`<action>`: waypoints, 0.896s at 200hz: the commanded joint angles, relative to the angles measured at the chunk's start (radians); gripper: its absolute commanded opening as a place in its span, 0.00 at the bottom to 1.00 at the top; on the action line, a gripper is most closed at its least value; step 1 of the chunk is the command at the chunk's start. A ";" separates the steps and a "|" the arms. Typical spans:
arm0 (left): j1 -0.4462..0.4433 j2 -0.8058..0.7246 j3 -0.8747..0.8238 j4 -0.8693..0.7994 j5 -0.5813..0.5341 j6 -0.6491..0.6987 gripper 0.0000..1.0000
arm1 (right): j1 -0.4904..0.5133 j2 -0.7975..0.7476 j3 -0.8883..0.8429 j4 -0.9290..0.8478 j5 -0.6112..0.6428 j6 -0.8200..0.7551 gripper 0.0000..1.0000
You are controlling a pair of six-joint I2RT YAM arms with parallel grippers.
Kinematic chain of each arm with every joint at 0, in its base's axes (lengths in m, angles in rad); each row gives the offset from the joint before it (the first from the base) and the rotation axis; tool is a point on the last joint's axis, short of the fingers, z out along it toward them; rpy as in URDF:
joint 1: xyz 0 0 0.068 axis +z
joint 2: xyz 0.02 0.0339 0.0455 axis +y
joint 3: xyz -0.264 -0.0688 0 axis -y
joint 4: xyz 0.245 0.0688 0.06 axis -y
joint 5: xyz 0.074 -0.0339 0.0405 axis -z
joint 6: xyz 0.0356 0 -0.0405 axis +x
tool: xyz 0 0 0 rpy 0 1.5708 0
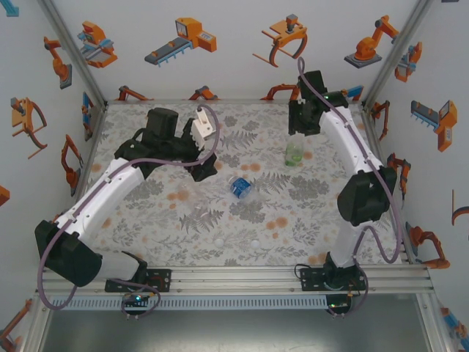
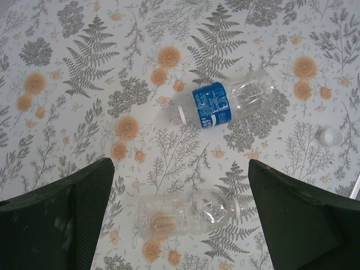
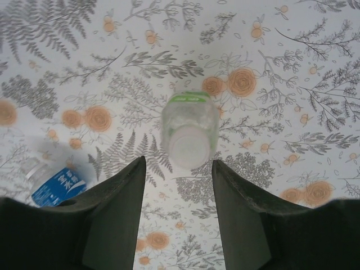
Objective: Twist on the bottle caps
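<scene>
The green-tinted bottle [image 1: 294,152] stands upright at the back right. From above, a white cap [image 3: 189,147] sits on its neck. My right gripper [image 3: 179,162] hovers over it, open, the cap just beyond its fingertips and nothing between them. The blue-labelled bottle [image 2: 222,104] lies on its side mid-table [image 1: 240,187]. A plain clear bottle [image 2: 191,211] lies flat on the cloth below my left gripper [image 2: 181,164], which hangs open, its fingers on either side of the bottle and clear of it. A loose white cap [image 2: 331,136] lies to the right.
The floral tablecloth [image 1: 322,213] covers the whole table. Two small white caps [image 1: 220,240] [image 1: 254,243] lie near the front edge. Walls close the left, back and right sides. The blue-labelled bottle [image 3: 56,185] is at the left of the right wrist view.
</scene>
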 commanded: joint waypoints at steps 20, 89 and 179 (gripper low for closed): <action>0.056 -0.019 -0.002 0.064 0.028 -0.075 0.93 | 0.108 -0.049 -0.001 -0.051 -0.057 -0.033 0.50; 0.109 -0.054 -0.028 0.116 -0.001 -0.106 0.93 | 0.343 -0.006 -0.156 0.028 -0.100 -0.036 0.58; 0.121 -0.094 -0.061 0.160 0.027 -0.108 0.93 | 0.459 0.161 -0.265 0.171 -0.133 -0.032 0.72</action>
